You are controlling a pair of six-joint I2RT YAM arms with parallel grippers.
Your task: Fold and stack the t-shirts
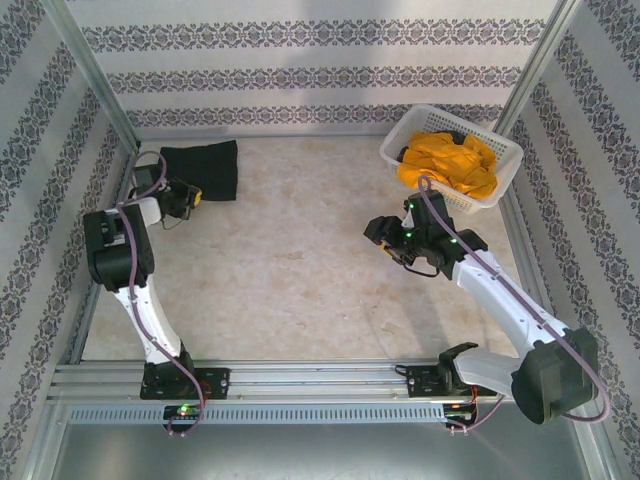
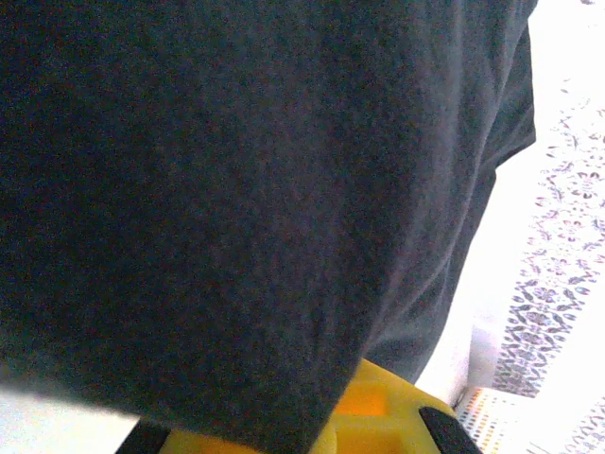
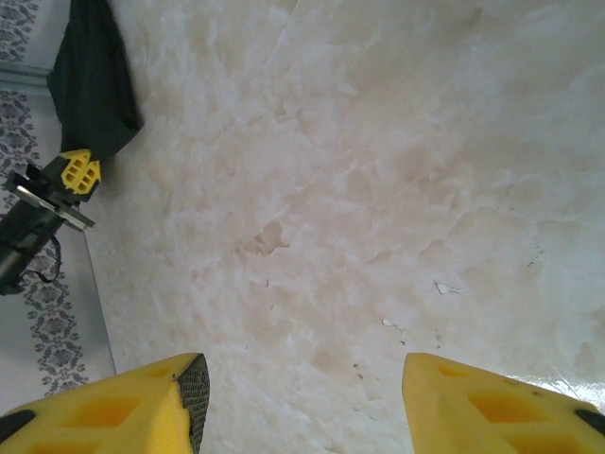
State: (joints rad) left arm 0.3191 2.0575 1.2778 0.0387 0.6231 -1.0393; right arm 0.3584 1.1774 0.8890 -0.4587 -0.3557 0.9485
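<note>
Black t-shirt point(image 1: 205, 168) lies folded flat at the bench's point(image 1: 300, 290) far-left corner. Orange-yellow t-shirt point(image 1: 450, 165) is crumpled in the white basket point(image 1: 505, 175), far right. Count: at least three shirts, one basket. Left fingers point(image 2: 378, 418) are at the black shirt's edge, grip can't tell. Right fingers point(image 3: 142, 407) are wide, empty, over bare bench. Black looks done; next, pull the orange one out and spread it.

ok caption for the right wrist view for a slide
Right gripper, jaws open, above the marbled table; black t-shirt and left gripper at far left.
</note>
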